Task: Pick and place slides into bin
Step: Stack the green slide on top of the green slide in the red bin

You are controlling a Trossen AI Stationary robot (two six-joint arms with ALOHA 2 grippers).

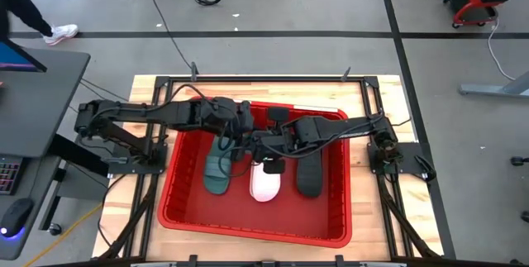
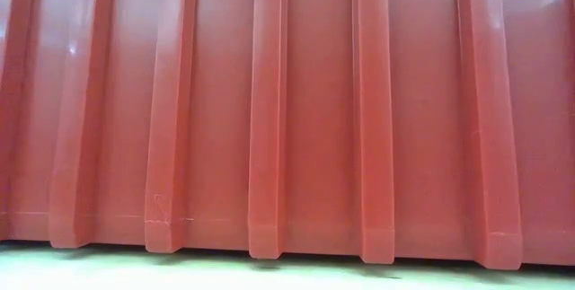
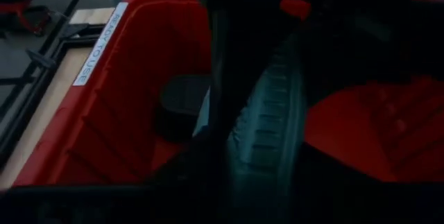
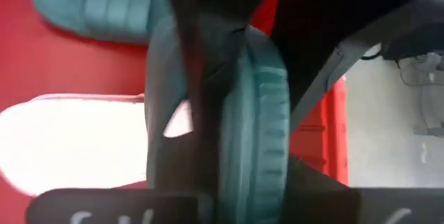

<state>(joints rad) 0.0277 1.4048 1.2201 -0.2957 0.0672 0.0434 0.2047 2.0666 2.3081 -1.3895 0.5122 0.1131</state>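
Three slides are seen on the floor of the red bin (image 1: 169,209): a teal slide (image 1: 217,172), a white slide (image 1: 265,183) and a black slide (image 1: 308,176). A second teal slide (image 4: 260,113) is shown on edge, clamped in the right end effector (image 4: 208,113); the left end effector (image 1: 227,128) hangs just beside it over the bin, its opening not discernible. The handover from right to left is judged to be in hand; closing the left end effector on the slide is called for next. The low view is filled by the bin's ribbed wall, and the table (image 1: 372,226) is largely covered.
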